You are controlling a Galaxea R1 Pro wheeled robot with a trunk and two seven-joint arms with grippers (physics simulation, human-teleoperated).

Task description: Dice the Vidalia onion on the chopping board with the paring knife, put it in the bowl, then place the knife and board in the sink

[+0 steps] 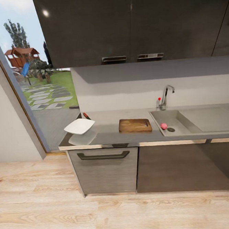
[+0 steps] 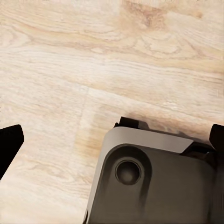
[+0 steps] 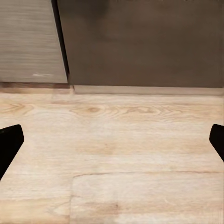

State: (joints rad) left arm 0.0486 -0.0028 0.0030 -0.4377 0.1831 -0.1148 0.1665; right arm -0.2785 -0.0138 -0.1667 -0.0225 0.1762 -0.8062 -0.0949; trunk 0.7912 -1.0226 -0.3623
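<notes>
You are at the approach step. Both pincers, left pincer and right pincer, hang spread over the light wood plank floor. Next, reach the small pink-red onion at the front left corner of the stainless steel sink.

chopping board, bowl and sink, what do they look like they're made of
Chopping board: brown wood by its grain, matte finish.
Bowl: glossy white, probably ceramic or plastic; it mirrors in the countertop.
Sink: dull grey, likely brushed steel, though this render leaves that open.
</notes>
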